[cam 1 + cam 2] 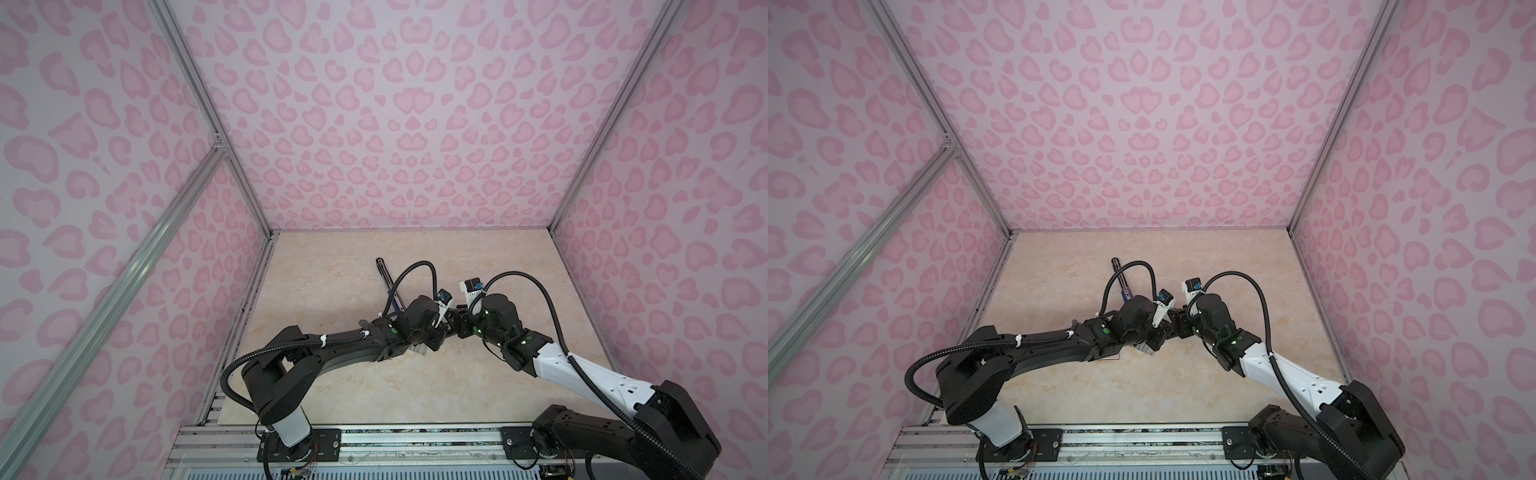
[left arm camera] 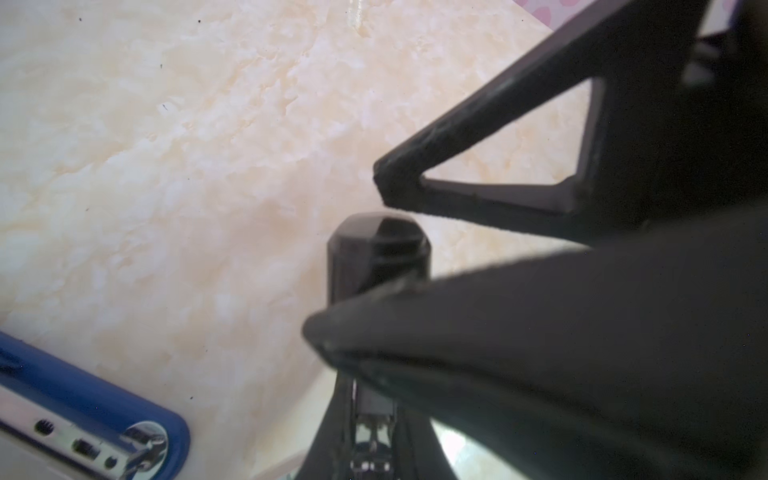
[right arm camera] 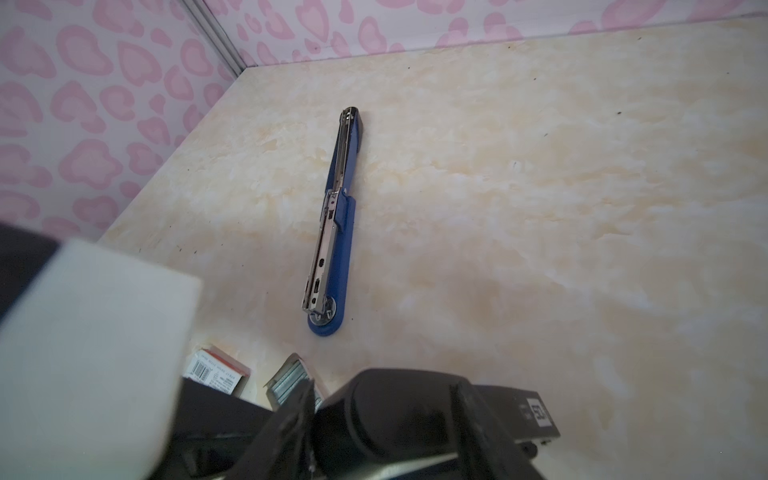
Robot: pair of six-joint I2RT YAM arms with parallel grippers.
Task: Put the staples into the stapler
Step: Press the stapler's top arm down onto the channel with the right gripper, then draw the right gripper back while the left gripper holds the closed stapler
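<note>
Mia: Closest up, the left end effector (image 2: 345, 255) fills the left wrist view. Its two dark fingers (image 2: 540, 332) are pressed on a black stapler (image 2: 378, 249) between them. That picture is blurred, but no gap shows on either side.

Tom: So that one is gripping. And the right end effector (image 3: 382, 384)?

Mia: Its fingers (image 3: 291, 415) stand spread to either side of the black stapler's rounded hump, with a sliver of space at one finger. Parted, then, not pinching.

Tom: Where are the staples (image 3: 291, 380)?

Mia: On the tabletop (image 3: 540, 208), a silvery-grey stack in a small open tray. They lie just beside the right end effector, between a white-and-red barcoded box (image 3: 216, 372) and the black stapler.

Tom: And the blue stapler (image 3: 332, 216)?

Mia: Opened out straight with its metal channel showing, farther back on the tabletop and with its near end close to the staples. In both top views the blue stapler (image 1: 390, 284) (image 1: 1121, 280) reaches out from behind the left arm toward the back wall.

Tom: How do the arms sit?

Mia: Both reach in from the front rail and meet near the middle of the tabletop, end effectors almost tip to tip.
</note>
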